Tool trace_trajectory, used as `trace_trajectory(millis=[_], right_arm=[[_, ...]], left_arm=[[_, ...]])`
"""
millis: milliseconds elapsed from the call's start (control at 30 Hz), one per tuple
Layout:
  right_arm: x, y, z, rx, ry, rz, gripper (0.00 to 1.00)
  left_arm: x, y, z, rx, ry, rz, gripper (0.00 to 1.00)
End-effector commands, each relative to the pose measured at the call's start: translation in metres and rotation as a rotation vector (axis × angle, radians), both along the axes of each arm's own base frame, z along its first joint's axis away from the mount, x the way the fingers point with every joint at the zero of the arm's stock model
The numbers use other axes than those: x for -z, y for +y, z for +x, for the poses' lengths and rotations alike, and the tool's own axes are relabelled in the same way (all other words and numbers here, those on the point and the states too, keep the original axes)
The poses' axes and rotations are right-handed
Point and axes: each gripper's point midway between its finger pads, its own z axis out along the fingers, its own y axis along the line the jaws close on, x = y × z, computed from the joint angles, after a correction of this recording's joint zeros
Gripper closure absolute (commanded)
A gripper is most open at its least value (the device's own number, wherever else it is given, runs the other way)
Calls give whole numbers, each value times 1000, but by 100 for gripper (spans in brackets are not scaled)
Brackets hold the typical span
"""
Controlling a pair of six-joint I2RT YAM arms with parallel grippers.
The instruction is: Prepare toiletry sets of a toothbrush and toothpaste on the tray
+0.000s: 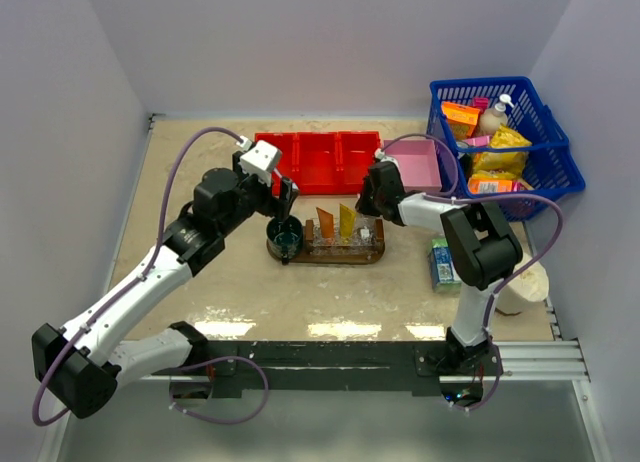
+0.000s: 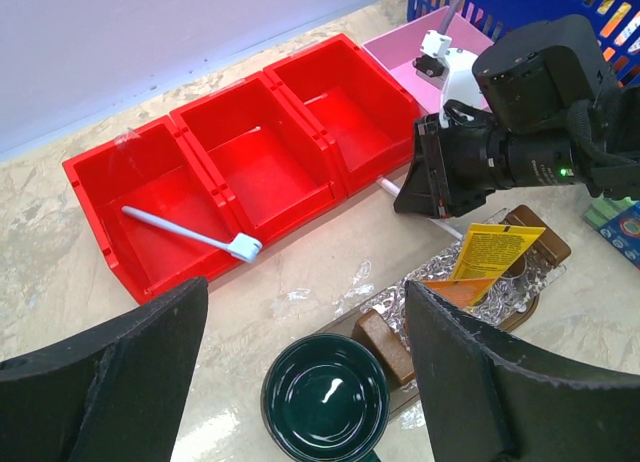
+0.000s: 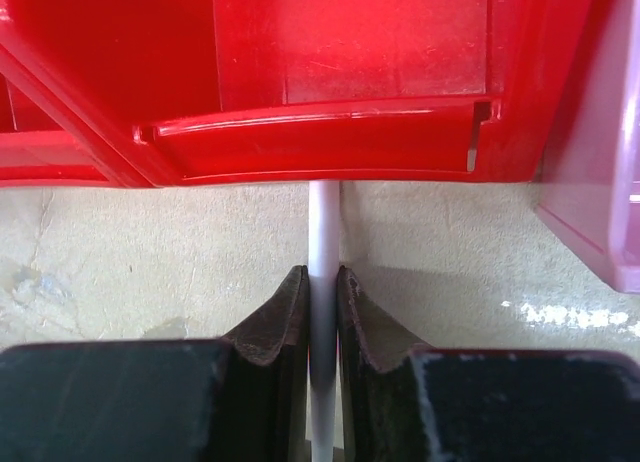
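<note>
A beige bench (image 1: pixel 200 282) carries everything. At its far right stands a blue plastic lattice basket (image 1: pixel 550 132) of packaged goods. Along the back sits a red three-compartment plastic bin (image 2: pixel 300 107), with a pink square box (image 1: pixel 415 167) just beside its right end. In front of the bin lies the dark brown wooden oval tray (image 1: pixel 375 250). A dark green round bowl (image 2: pixel 325 397) sits at the tray's left end.

The left fingers (image 2: pixel 110 382) are spread wide and hold nothing, hanging above the bowl. The right fingers (image 3: pixel 270 322) are pressed in on a slim white plastic toothbrush (image 3: pixel 322 232), low over the bench between bin and tray. The stick's end reaches the bin's near wall.

On the tray, amid clear crinkled plastic, stand a yellower orange flat toothpaste tube (image 2: pixel 495 252) and a deep orange flat toothpaste tube (image 1: pixel 326 222), side by side. A second white toothbrush (image 2: pixel 190 237) lies slantwise in the bin compartment farthest from the pink box.
</note>
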Motion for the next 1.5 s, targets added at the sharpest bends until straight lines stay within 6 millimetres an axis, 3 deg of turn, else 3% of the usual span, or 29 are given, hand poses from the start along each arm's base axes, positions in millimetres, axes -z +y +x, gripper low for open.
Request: trace_trajectory(millis=[0, 500, 1100, 1467], right_arm=[[-26, 10, 12, -46, -71, 16, 87], [-73, 28, 13, -111, -190, 135, 92], [-84, 35, 10, -174, -248, 159, 97], [-117, 34, 11, -183, -400, 192, 97]], left_arm=[[-2, 3, 5, -14, -27, 17, 17], [6, 4, 9, -28, -12, 36, 17], [9, 4, 10, -34, -10, 42, 17], [12, 3, 11, -35, -5, 46, 17]])
